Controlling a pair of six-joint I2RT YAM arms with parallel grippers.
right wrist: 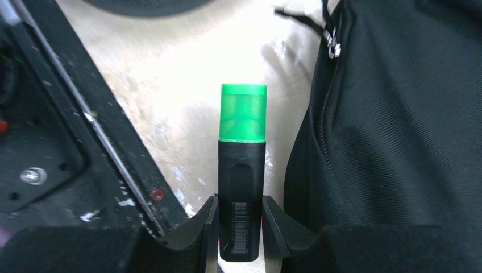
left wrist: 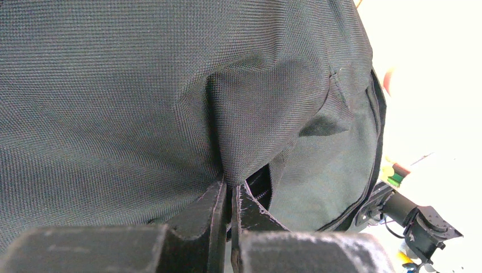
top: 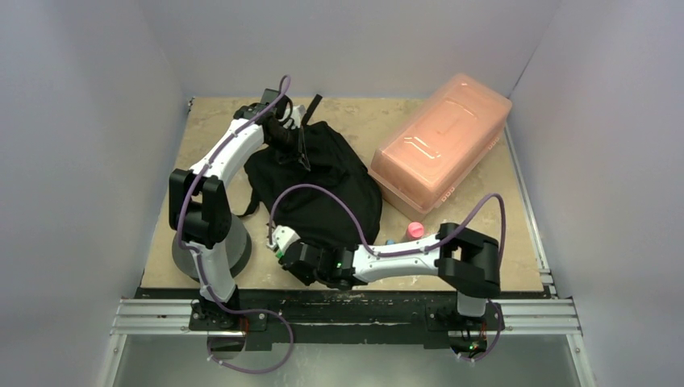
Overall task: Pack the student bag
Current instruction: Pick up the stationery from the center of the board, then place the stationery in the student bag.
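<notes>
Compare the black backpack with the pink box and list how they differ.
The student bag is black, soft, slumped fabric; the pink box is translucent, rigid and rectangular. A fold of the bag is pinched in the left gripper's jaws; no gripper touches the box. The bag lies mid-table, the box to its right near the far corner. Both rest on the table.

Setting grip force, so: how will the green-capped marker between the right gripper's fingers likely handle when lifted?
The marker looks like hard plastic, so probably stiff and light. Its smooth black barrel might slip in the right gripper if squeezed weakly. The barrel's flattish face suggests it would not roll far.
</notes>
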